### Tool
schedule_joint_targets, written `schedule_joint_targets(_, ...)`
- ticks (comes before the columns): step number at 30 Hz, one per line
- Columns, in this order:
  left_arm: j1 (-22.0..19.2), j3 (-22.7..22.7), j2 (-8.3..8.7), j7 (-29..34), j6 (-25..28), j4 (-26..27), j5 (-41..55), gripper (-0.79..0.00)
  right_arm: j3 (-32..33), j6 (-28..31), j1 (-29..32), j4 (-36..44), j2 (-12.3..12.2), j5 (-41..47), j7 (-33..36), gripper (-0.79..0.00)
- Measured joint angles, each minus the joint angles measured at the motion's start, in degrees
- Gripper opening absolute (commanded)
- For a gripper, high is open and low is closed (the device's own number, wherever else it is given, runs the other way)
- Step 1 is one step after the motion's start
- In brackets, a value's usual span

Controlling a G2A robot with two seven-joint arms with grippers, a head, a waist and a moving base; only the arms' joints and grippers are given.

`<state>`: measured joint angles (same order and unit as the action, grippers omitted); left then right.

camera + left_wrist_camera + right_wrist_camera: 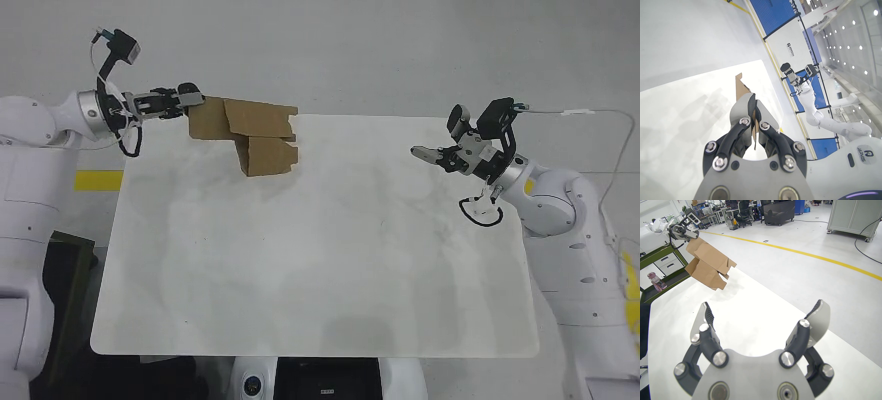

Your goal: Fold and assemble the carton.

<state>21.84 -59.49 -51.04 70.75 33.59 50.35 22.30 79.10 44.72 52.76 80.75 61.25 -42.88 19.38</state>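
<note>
**Carton held by one edge above the tabletop's corner, other gripper open**

The left gripper (193, 100) is clamped on a single cardboard edge of the carton (252, 135). Its two pads are pressed together with the sheet running between them. That pinch carries the whole piece clear of the tabletop (300, 280), above the far corner on the left arm's side. Part of the cardboard reaches out past the tabletop's far edge. A faint shadow on the tabletop below shows a gap under it.

The carton is partly folded, with its panels bent at angles and its flaps hanging loose toward the tabletop. Holding it by an outer edge probably serves two ends: the panels can drop open under their own weight, and the creases and flaps are left free for another grasp.

The right gripper (762, 308) is above the tabletop's opposite far corner, well apart from the carton. Its fingers are spread wide with nothing between them, and it points across the tabletop at the cardboard. That pose suits taking a free flap or panel, so that one arm steadies the carton while the other folds. Assembly looks to be at an early stage, as no box shape is closed yet.
</note>
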Motion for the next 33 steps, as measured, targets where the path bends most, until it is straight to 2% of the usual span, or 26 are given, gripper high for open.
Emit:
schedule_joint_targets(7,-1.25,5.48,-2.31,-2.44,2.40,3.26,0.47,-0.785,0.00,0.00,0.00,0.00,0.00,0.00,0.00,0.000)
schedule_joint_targets(14,0.29,8.70,-2.73,-4.46,4.40,9.63,0.38,-0.785,0.00,0.00,0.00,0.00,0.00,0.00,0.00,0.000)
schedule_joint_targets(20,2.92,10.55,-1.51,-3.96,3.91,16.38,1.68,-0.785,0.00,-0.27,0.36,0.09,0.01,0.52,-0.29,0.000)
schedule_joint_targets(23,3.88,11.75,-0.56,-4.12,4.09,19.67,0.90,-0.785,-0.16,1.13,0.81,-0.13,-0.10,4.12,1.01,0.000)
schedule_joint_targets(29,4.62,15.31,1.89,-5.70,5.68,25.35,-0.90,-0.785,-4.15,8.71,-2.91,-3.15,-0.13,15.28,8.81,0.000)
schedule_joint_targets(33,3.59,18.65,3.57,-7.88,7.88,26.65,-2.48,-0.785,-10.59,13.28,-6.80,-6.45,0.24,23.74,16.67,0.000)
